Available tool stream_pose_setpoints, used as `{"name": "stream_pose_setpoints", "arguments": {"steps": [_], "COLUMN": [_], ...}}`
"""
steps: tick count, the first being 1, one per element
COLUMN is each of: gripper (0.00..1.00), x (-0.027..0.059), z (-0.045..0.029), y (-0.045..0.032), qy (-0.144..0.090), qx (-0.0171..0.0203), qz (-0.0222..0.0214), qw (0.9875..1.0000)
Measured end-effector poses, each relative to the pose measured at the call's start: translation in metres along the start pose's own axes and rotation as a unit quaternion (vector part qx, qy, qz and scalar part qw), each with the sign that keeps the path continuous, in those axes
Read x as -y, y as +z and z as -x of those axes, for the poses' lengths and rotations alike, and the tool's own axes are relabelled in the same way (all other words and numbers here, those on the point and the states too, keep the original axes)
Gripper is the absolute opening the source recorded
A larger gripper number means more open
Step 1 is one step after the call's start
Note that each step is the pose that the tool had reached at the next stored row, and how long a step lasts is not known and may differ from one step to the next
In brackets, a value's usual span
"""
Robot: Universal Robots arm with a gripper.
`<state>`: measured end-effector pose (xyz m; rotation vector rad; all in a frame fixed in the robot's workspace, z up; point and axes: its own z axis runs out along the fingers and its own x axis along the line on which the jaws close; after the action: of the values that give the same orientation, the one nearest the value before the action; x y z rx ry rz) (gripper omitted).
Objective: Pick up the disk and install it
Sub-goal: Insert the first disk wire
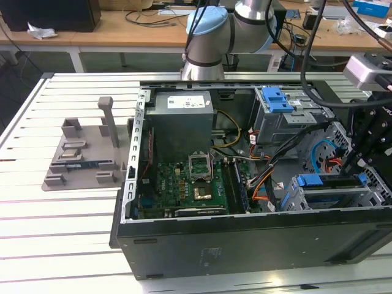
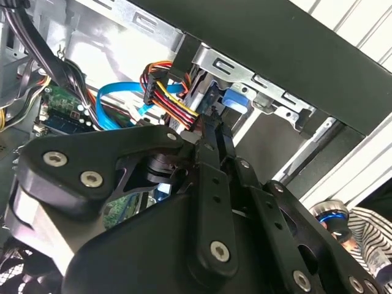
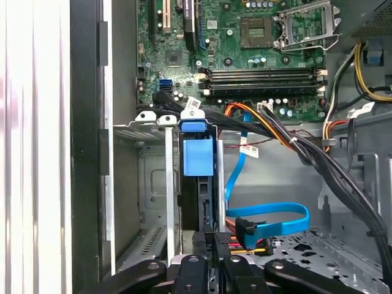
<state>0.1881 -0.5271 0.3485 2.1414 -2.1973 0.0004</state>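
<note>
Black linkages of the gripper (image 3: pixel 211 260) reach down into the open computer case (image 1: pixel 245 233) at the exterior view's right, where the arm (image 1: pixel 211 37) rises from its pale blue joint behind the case and its black wrist hangs over the drive bay. In the first wrist view the two fingers stand close together, pinched on the edge of the disk (image 3: pixel 197 202), which sits on edge in the grey drive cage (image 3: pixel 147 184), between the cage's metal wall and the open floor of the case. The disk's blue plastic rail end faces the motherboard (image 3: pixel 257 55), and its far end meets the fingertips. In the exterior view the same blue-railed disk (image 1: pixel 334 182) lies in the lower cage near the case's front wall, with the black wrist just beside it. A blue flat cable (image 3: pixel 269 211) loops on the case floor just beside the disk, and a bundle of red, yellow and black wires (image 2: pixel 174 101) runs close past the fingers in the second wrist view. The grey power-supply box (image 1: pixel 182 125) stands well apart at the case's back.
</note>
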Motion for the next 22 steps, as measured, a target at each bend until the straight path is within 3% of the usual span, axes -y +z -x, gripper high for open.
{"name": "stream_pose_setpoints", "arguments": {"steps": [10, 15, 17, 19, 20, 22], "gripper": [0.17, 0.17, 0.17, 0.17, 0.17, 0.17], "x": [-0.0018, -0.002, -0.002, -0.002, -0.002, -0.002], "z": [0.0007, 0.0008, 0.0005, 0.0007, 0.0007, 0.0], "y": [0.0082, 0.0082, 0.0064, 0.0063, 0.006, 0.006], "qy": [-0.001, -0.001, -0.001, -0.002, -0.002, -0.002], "qx": [-0.0003, 0.0007, 0.0046, 0.0132, 0.0153, 0.0153], "qz": [0.0, -0.0003, -0.0004, -0.0002, -0.0001, -0.0001], "qw": [1.0, 1.0, 1.0, 0.9999, 0.9999, 0.9999]}}
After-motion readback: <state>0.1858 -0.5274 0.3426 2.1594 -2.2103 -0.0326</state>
